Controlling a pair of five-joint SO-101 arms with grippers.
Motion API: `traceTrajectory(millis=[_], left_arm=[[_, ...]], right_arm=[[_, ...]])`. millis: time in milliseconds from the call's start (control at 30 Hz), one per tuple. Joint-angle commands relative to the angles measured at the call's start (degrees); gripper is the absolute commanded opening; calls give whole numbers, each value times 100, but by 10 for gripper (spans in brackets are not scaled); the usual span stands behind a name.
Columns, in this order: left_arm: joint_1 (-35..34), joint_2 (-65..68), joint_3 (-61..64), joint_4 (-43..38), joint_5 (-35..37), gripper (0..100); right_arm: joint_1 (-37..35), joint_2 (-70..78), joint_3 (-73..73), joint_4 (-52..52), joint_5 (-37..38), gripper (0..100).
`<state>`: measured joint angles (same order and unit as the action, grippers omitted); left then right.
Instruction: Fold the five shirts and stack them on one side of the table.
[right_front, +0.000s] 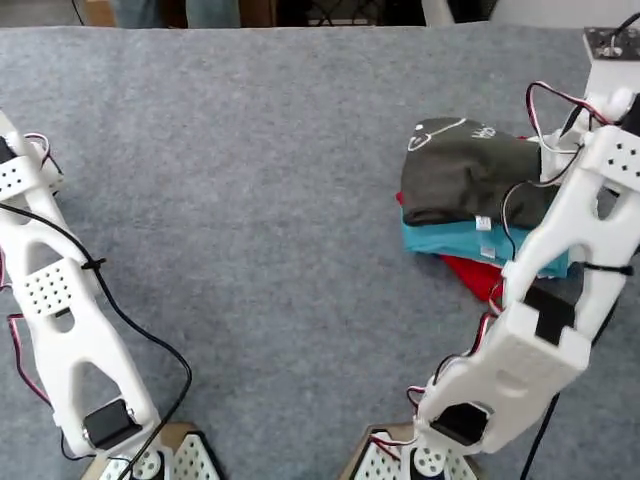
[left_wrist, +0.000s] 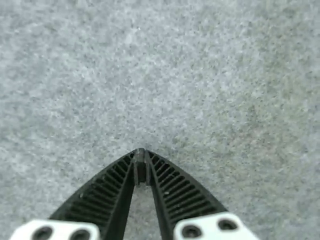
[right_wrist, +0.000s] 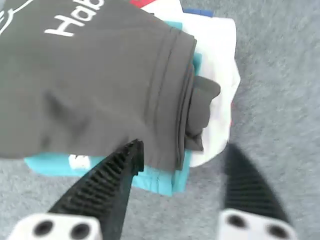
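The table cover (right_front: 250, 200) is grey, with a fine speckled look like felt. In the pile, the top shirt (right_front: 465, 170) is dark grey and carries white letters and a white line drawing. The teal shirt (right_front: 450, 240) under it is plain, with a small white label. The red shirt (right_front: 480, 278) is plain red. The right wrist view also shows a white shirt (right_wrist: 215, 75) and a small strip of blue cloth (right_wrist: 197, 11). The left arm (right_front: 60, 300) and the right arm (right_front: 540, 320) are white, with black cables and thin red and white wires. The left gripper (left_wrist: 140, 155) and the right gripper (right_wrist: 182, 152) have black ribbed fingers on white mounts.
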<state>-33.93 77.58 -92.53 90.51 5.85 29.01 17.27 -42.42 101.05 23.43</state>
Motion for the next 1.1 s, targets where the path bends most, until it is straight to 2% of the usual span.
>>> traceTrajectory(millis=[0, 133, 200, 300, 333, 400, 467, 600, 733, 867, 1067], left_arm=[[470, -369, -303, 193, -97, 30], [1701, -923, -312, 782, -97, 29], [2571, -1538, -303, 985, -97, 29], [3996, -2312, -286, 976, -97, 29], [4470, -2514, -277, 958, -97, 29], [5297, -2620, -136, 826, -79, 29], [5895, -2532, 207, 615, -62, 29], [6703, -2400, 892, 105, 281, 29], [7284, -2602, 637, 9, 1011, 29], [7600, -2716, 497, -123, 1336, 29], [8057, -2699, 549, -1477, 1723, 33]], right_arm=[[18, -1051, 110, 9, 105, 374], [404, -1499, 224, -9, -35, 328], [730, -1490, 198, -26, -290, 235], [1248, -1297, 171, -35, -519, 38], [1424, -1218, 180, -44, -545, 8], [1811, -1077, 224, -18, -712, 53], [2180, -936, 215, -26, -905, 45], [2787, -567, 224, -44, -993, 23], [3446, 119, 198, -62, -941, 22], [4000, 708, 171, -44, -738, 22], [4607, 1086, 171, -62, -651, 22]])
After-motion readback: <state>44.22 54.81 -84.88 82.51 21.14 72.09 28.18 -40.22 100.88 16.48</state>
